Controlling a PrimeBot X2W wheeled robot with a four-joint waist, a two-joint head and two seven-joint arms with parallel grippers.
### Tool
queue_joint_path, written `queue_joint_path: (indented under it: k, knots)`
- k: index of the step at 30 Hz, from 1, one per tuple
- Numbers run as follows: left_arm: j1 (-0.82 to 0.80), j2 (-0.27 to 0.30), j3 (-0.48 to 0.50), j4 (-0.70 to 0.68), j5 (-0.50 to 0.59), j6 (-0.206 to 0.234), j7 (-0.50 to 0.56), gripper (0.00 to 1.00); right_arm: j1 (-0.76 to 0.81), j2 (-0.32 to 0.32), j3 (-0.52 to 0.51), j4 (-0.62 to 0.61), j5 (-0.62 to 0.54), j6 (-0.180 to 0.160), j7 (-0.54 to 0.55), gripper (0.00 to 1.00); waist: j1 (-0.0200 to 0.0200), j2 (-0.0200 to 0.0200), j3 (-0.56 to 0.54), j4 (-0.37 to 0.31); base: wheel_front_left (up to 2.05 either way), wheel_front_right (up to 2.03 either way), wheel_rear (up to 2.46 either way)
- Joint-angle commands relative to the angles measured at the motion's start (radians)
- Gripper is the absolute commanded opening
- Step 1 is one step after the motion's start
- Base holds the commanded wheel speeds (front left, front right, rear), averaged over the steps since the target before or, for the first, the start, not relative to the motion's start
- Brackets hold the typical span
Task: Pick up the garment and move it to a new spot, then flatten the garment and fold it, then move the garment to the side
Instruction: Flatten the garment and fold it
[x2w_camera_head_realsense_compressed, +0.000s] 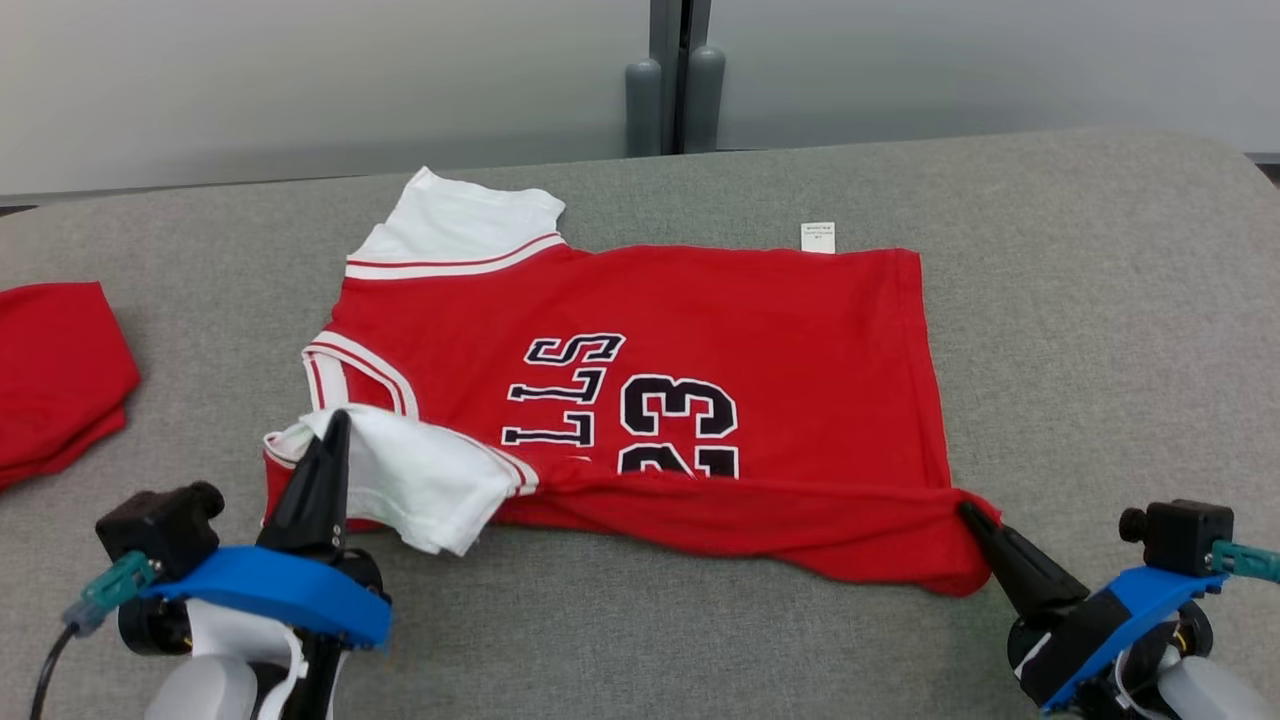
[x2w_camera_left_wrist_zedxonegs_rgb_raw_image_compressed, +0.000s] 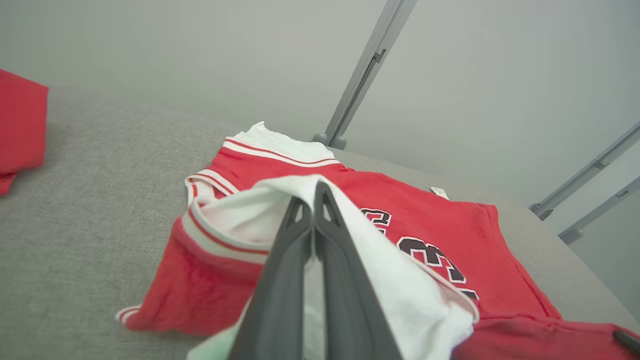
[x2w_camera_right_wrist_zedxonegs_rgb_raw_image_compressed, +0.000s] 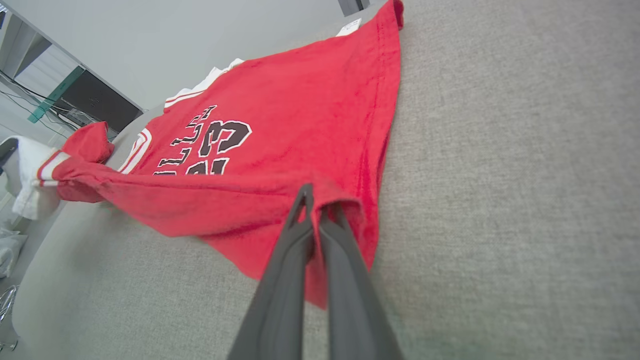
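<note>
The garment (x2w_camera_head_realsense_compressed: 700, 330) is a red jersey with white sleeves, black letters and the number 23, spread across the grey padded table (x2w_camera_head_realsense_compressed: 1100, 300). Its near edge is lifted and stretched between both grippers. My left gripper (x2w_camera_head_realsense_compressed: 335, 420) is shut on the near white sleeve (x2w_camera_head_realsense_compressed: 420, 480) at the lower left; in the left wrist view the fingers (x2w_camera_left_wrist_zedxonegs_rgb_raw_image_compressed: 312, 200) pinch that white cloth (x2w_camera_left_wrist_zedxonegs_rgb_raw_image_compressed: 390, 280). My right gripper (x2w_camera_head_realsense_compressed: 968, 512) is shut on the near red hem corner at the lower right; the right wrist view shows the garment (x2w_camera_right_wrist_zedxonegs_rgb_raw_image_compressed: 280, 135) with its corner clamped in that gripper (x2w_camera_right_wrist_zedxonegs_rgb_raw_image_compressed: 317, 197).
Another red cloth (x2w_camera_head_realsense_compressed: 55, 370) lies at the table's left edge, apart from the jersey. A grey wall with a vertical post (x2w_camera_head_realsense_compressed: 675, 80) stands behind the table. Bare grey table lies to the right of the jersey and along the near edge.
</note>
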Motion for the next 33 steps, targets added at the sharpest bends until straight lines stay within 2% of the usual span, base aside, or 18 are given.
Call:
queue_joint_path:
  k: [1,6,12,13,14,15,16,24,28,33]
  knots:
    - [-0.042,-0.004,0.005,0.034,-0.002,-0.007,-0.003,0.0,-0.03,0.008,0.007,0.022,0.009,0.0,0.001,0.0,-0.0001,-0.0001,0.009,-0.001,0.0,0.0,0.0]
    - [-0.158,-0.004,-0.012,0.19,0.01,-0.029,0.013,0.0,-0.109,0.027,0.049,0.084,0.018,0.0,-0.01,0.0,-0.0001,-0.0001,0.04,-0.009,0.0,0.0,0.0]
    - [-0.251,-0.018,-0.032,0.348,0.025,-0.052,-0.019,0.0,-0.177,0.049,0.107,0.148,0.028,0.0,-0.038,0.0,-0.0001,-0.0001,0.054,-0.015,0.0,0.0,0.0]
    - [-0.262,-0.019,-0.036,0.375,0.034,-0.053,-0.029,0.0,-0.186,0.05,0.115,0.157,0.022,0.0,-0.049,0.08,-0.0001,-0.0001,0.054,-0.016,0.0,0.0,0.0]
    - [-0.272,-0.021,-0.04,0.397,0.04,-0.055,-0.038,0.35,-0.192,0.053,0.122,0.166,0.019,0.0,-0.058,0.67,-0.0001,-0.0001,0.053,-0.015,0.0,0.0,0.0]
    - [-0.28,-0.022,-0.047,0.417,0.05,-0.057,-0.049,0.71,-0.194,0.057,0.128,0.175,0.024,0.0,-0.066,1.0,-0.0001,-0.0001,0.05,-0.015,0.0,0.0,0.0]
    - [-0.288,-0.022,-0.051,0.436,0.061,-0.055,-0.065,1.0,-0.195,0.057,0.133,0.182,0.025,0.0,-0.074,1.0,-0.0001,-0.0001,0.046,-0.014,0.0,0.0,0.0]
    - [-0.248,-0.023,-0.061,0.507,0.081,-0.059,-0.148,1.0,-0.123,0.037,0.113,0.192,-0.003,0.0,-0.108,1.0,-0.0001,-0.0001,0.004,-0.002,0.0,0.0,0.0]
    - [-0.193,-0.01,-0.063,0.502,0.09,-0.04,-0.159,1.0,-0.078,0.031,0.092,0.18,-0.028,0.0,-0.11,1.0,-0.0001,-0.0001,-0.005,-0.001,0.0,0.0,0.0]
    - [-0.15,0.014,-0.076,0.505,0.11,-0.007,-0.134,1.0,-0.06,0.057,0.071,0.193,-0.074,0.0,-0.11,1.0,-0.0001,-0.0001,-0.002,-0.006,0.0,0.0,0.0]
